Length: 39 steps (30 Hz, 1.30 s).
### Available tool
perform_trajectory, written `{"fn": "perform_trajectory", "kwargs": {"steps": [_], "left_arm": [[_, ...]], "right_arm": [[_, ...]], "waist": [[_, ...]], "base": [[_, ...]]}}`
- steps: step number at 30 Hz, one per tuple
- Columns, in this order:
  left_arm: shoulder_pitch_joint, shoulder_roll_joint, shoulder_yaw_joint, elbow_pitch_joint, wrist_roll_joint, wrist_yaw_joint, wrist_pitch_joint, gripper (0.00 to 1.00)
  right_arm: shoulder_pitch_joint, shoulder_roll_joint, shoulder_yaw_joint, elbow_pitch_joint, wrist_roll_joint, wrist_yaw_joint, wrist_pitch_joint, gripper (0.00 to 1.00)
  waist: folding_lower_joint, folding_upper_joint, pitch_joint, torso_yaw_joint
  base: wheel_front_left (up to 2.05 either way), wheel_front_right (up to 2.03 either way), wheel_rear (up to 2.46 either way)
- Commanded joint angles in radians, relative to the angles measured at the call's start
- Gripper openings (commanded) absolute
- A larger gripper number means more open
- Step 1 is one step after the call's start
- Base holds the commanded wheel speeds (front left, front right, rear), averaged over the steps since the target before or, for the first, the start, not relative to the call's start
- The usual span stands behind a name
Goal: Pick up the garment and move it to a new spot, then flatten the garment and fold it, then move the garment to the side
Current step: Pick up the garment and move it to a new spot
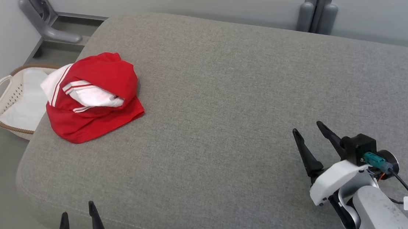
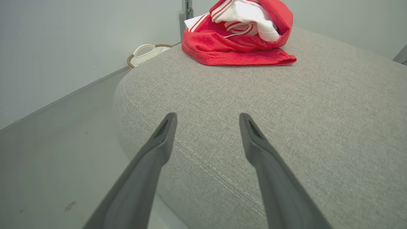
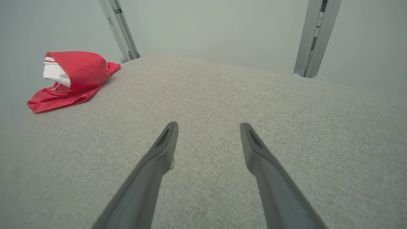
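Head view, item by item for you, operator.

Edges and room: your left gripper point(image 1: 78, 208) hangs at the near left corner of the cushion point(image 1: 224, 90), fingers spread and holding nothing. In the left wrist view its fingers straddle the rounded edge, with the stitched seam point(image 2: 203, 159) under them and the floor point(image 2: 63, 159) to one side. Your right gripper point(image 1: 307, 127) hangs over the near right part of the cushion, also spread and empty. You have bare fabric on every side of it, and a wide bare stretch between it and the garment point(image 1: 92, 98). Both grippers are well apart from the garment.

Garment: red, with white panels and thin red and white stripes. It sits bunched in a heap at the far left of the cushion, close to the left edge. A red layer curls over the white part like a hood, and a flat red hem spreads on the cushion beneath it. A white striped piece reaches out toward the edge on the basket side.

Surface and room: the cushion is grey woven fabric, flat, with rounded corners. A white basket point(image 1: 2, 91) with a brown rim stands on the grey floor just beside the left edge, with white cloth in it. Grey metal posts point(image 1: 318, 5) rise behind the far edge against pale walls.
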Motion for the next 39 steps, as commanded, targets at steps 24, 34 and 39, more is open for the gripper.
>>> {"fn": "perform_trajectory", "kwargs": {"steps": [24, 34, 39], "left_arm": [[-0.735, 0.183, 0.207, 0.507, -0.023, -0.131, 0.000, 1.00], [-0.834, 0.250, 0.222, 0.751, -0.036, -0.095, 0.013, 0.00], [-0.843, 0.251, 0.214, 0.731, -0.032, -0.115, -0.001, 0.00]], "right_arm": [[-0.207, -0.056, 0.062, -0.122, -0.063, -0.002, -0.001, 1.00], [-0.204, -0.049, 0.055, -0.165, -0.067, -0.002, -0.001, 1.00], [-0.184, -0.042, 0.034, -0.161, -0.062, -0.002, -0.001, 1.00]], "waist": [[0.0000, -0.0001, 0.367, -0.230], [0.0000, -0.0001, 0.391, -0.285], [0.0000, -0.0001, 0.359, -0.289]], "base": [[0.00, 0.00, 0.00], [0.00, 0.00, 0.00], [0.00, 0.00, 0.00]]}}
